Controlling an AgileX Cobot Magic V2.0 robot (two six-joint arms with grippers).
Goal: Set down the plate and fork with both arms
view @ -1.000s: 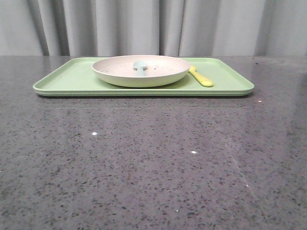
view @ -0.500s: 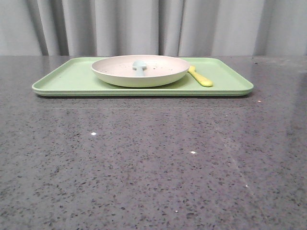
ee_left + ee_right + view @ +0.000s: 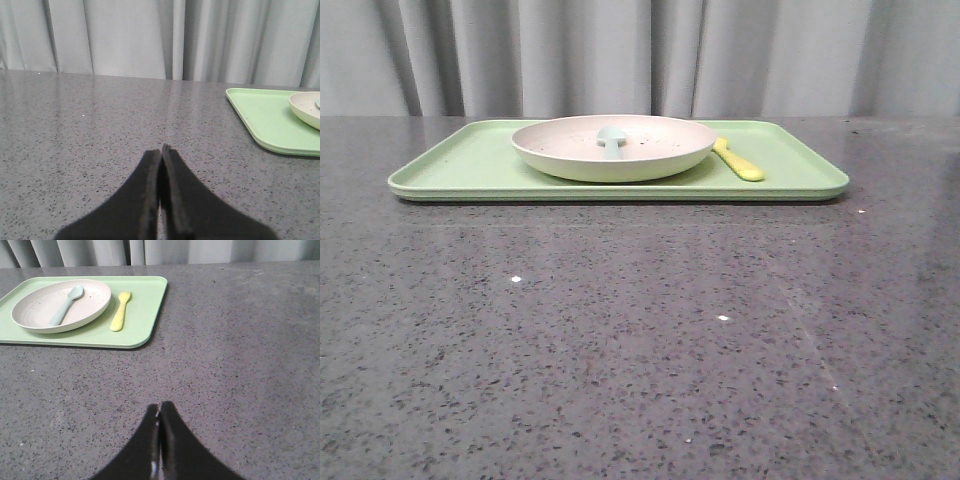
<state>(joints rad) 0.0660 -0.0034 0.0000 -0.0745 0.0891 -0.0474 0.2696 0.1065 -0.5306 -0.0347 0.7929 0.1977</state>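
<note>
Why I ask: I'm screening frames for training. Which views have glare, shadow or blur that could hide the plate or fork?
Front view: table shows soft sheen and white glints; plate and fork sharp. Right wrist view: even light, narrow shadow under the tray. Left wrist view: plate cropped at the edge, fork out of frame, gripper fingers blurred.

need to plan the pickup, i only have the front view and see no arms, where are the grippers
Observer: The left gripper is shut and empty, low over bare table left of the tray.
Operator: and the right one
Observer: The right gripper is also shut and empty, over bare table on the near side of the tray's right end.
Operator: what's the blue thing in the plate
Observer: A pale blue spoon lying inside the plate; the fork lies on the tray beside it.
</note>
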